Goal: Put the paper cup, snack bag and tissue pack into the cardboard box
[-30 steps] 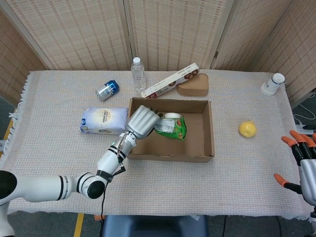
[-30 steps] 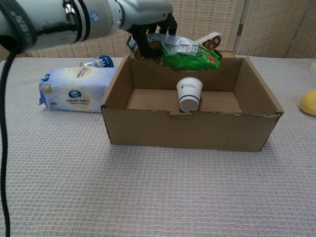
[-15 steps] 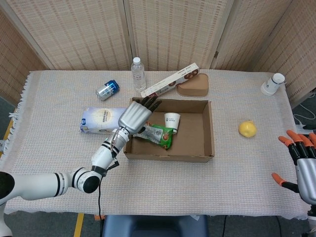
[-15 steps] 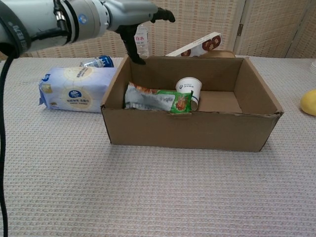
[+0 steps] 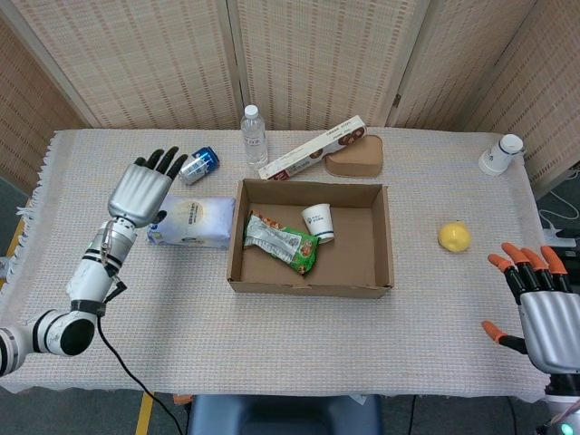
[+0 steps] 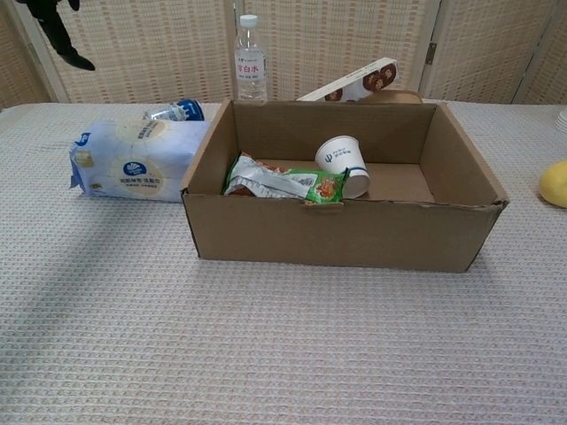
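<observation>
The cardboard box [image 5: 313,237] sits open in the middle of the table [image 5: 272,344]; inside it the snack bag [image 5: 281,242] lies flat on the left part of the floor, and the paper cup [image 5: 316,223] is right next to it, tipped over a bit from the chest view, rim leaning toward the bag; looks like they're touching or just about. The tissue pack [image 5: 192,221] is outside the box, lying on the table just beside the left wall.

The left hand [image 5: 140,189] is up in the air over the left end of the tissue pack, fingers spread and pointing toward the far side, nothing in it; the chest view only catches a few dark fingertips [image 6: 55,19] in the top corner. The right hand [image 5: 542,304] is way off at the near right corner of the table, fingers apart and empty too.

Other stuff on the table: a water bottle [image 5: 254,137] and a long snack box [image 5: 313,146] behind the cardboard box; a can [image 5: 197,165] on its side near the tissue pack; a yellow fruit [image 5: 454,236] to the right.
</observation>
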Available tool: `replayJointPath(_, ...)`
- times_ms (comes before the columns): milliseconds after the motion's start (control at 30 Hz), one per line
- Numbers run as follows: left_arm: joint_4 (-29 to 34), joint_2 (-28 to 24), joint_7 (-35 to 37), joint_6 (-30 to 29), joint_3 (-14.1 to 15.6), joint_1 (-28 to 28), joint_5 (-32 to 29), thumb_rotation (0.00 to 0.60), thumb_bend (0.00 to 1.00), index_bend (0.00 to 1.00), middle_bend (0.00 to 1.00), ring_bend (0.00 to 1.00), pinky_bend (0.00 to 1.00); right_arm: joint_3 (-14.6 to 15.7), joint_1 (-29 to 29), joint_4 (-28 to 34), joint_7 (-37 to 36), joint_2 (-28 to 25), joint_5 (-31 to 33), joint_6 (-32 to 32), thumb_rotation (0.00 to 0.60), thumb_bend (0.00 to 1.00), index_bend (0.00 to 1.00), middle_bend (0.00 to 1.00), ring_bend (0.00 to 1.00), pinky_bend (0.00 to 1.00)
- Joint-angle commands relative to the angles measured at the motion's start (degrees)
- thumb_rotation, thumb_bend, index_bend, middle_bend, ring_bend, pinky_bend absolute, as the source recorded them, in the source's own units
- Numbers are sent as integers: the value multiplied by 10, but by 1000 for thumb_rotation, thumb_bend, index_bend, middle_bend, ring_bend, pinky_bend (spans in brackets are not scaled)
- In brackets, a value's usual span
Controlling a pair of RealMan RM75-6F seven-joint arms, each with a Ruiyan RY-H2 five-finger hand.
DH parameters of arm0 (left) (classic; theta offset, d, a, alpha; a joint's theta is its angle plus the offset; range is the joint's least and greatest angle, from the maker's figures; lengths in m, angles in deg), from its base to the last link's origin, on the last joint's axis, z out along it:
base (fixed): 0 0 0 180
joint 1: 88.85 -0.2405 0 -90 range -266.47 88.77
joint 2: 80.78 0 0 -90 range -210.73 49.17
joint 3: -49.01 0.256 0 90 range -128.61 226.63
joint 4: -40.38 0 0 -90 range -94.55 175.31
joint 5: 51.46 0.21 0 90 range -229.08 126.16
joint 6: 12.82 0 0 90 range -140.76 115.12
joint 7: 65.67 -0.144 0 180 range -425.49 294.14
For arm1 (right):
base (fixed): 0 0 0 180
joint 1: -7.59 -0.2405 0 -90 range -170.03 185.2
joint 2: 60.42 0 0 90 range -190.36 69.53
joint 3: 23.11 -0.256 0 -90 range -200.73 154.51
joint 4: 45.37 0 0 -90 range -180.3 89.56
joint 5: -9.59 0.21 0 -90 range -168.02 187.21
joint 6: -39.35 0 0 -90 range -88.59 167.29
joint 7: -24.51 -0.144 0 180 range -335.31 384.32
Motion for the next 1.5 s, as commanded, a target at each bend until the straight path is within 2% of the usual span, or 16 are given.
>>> replayJointPath(33, -33, 12, 35, 27, 21, -21, 10, 600, 188, 0, 11, 56, 262, -1, -4, -1, 9, 7, 4, -5, 600, 0, 209, 105, 0, 0)
replayJointPath(333, -90, 63, 60, 59, 27, -23, 43, 600, 187, 0, 0, 4, 173, -6, -11, -3, 23, 15, 28, -9, 600, 0, 209, 105, 0, 0)
replayJointPath(700, -176, 131, 66, 99, 26, -6, 48, 600, 188, 0, 0, 0, 146, -13, -11, -8, 18, 11, 46, 0, 600, 0, 209, 104, 0, 0)
replayJointPath(933, -241, 162, 67, 142, 22, 10, 15, 600, 188, 0, 0, 0, 145, -19, -19, -16, 27, 19, 68, -5, 600, 0, 209, 104, 0, 0)
replayJointPath(1100, -235, 156, 78, 181, 20, 17, -28, 600, 190, 0, 0, 0, 147, -25, -26, -22, 30, 25, 82, -7, 600, 0, 209, 104, 0, 0)
replayJointPath(1333, -225, 141, 71, 204, 31, 36, -69, 600, 190, 0, 0, 0, 147, -27, -34, -26, 37, 32, 91, -13, 600, 0, 209, 105, 0, 0)
replayJointPath(1500, -241, 149, 70, 222, 47, 46, -100, 600, 190, 0, 0, 0, 148, -26, -36, -28, 38, 34, 91, -12, 600, 0, 210, 104, 0, 0)
